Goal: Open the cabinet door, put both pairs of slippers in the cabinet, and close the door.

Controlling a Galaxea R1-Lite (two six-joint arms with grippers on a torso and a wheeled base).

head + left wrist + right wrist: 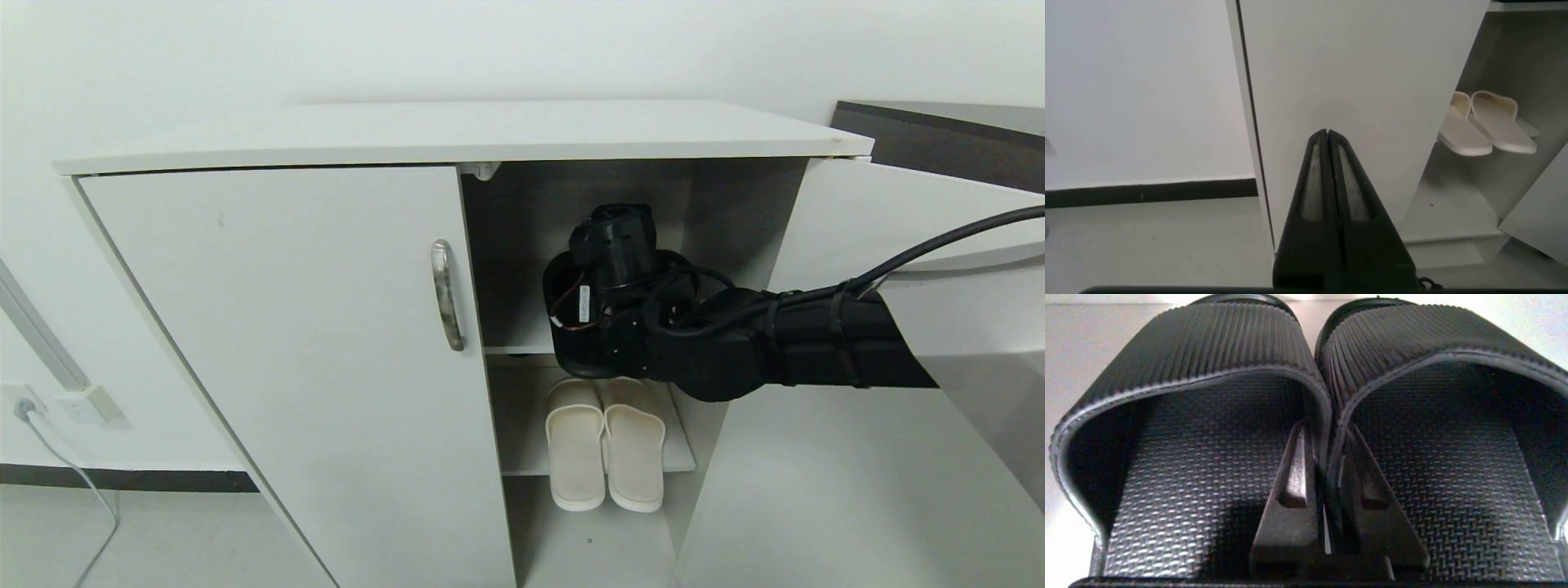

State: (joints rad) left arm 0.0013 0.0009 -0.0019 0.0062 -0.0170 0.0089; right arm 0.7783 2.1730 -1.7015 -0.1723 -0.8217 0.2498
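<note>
The black slippers (1200,433) are pinched by their inner straps in our right jaws, over the upper shelf (510,327) of the cabinet (457,131), with room toward nine o'clock. The white slippers (604,445), at six o'clock, overhang their shelf edge. Our left jaws are pressed together.

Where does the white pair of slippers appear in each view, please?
Head view: white slippers low centre, right of closed door.
Left wrist view: white slippers shelved beyond that door's edge.
Right wrist view: black slippers instead, in right gripper.
Shared landmark: closed door.
</note>
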